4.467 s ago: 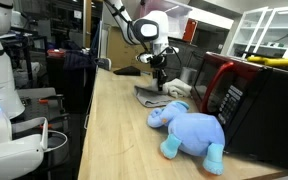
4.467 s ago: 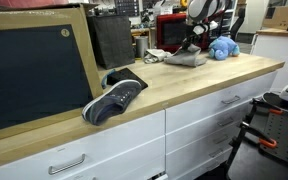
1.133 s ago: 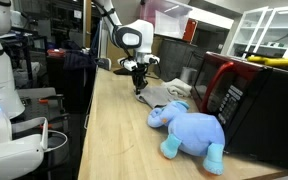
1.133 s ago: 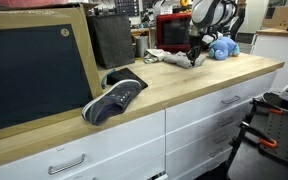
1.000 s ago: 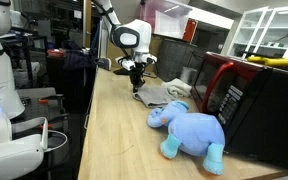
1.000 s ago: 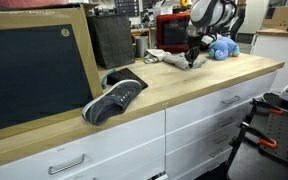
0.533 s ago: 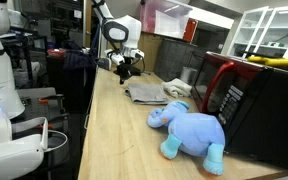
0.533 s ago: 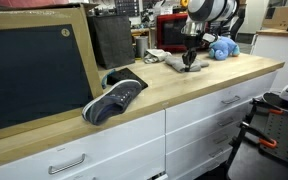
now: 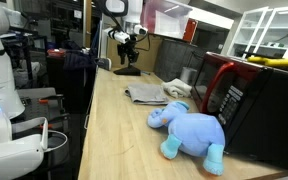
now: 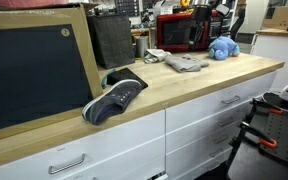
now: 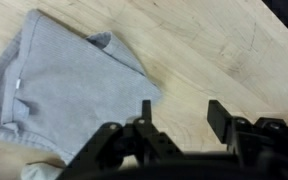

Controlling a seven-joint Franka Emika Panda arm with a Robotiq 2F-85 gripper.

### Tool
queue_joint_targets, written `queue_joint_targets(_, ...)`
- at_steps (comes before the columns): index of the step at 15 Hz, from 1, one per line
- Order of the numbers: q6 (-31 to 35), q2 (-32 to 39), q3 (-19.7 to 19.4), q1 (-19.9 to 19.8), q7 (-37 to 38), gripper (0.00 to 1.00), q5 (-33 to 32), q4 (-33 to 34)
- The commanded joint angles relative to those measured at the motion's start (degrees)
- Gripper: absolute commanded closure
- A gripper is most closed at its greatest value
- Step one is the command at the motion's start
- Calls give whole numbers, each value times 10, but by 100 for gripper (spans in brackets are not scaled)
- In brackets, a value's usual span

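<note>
Lifted off since a second ago, the tool (image 11: pixel 181 125) hangs above the counter (image 11: pixel 214 50), jaws apart and empty. One grey cloth (image 11: pixel 64 85) lies crumpled just beside it, its left edge cut off in the wrist view. One blue plush elephant (image 9: pixel 192 130) lies near; one dark shoe (image 10: pixel 114 98) sits well apart.

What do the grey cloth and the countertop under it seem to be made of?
Grey cloth: soft knit fabric, probably cotton, matte; it lies limp with folds and a seam.
Countertop: light wood or wood-look, smooth, low sheen; grain lines show.
</note>
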Motion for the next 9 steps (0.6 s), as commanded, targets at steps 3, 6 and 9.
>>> queue_joint_targets(3, -42, -52, -70, 15, -76, 0, 16, 17)
queue_joint_targets(6, -53, -67, -92, 18, -91, 0, 20, 40)
queue_joint_targets(9, -65, -79, -100, 24, -86, 0, 15, 66)
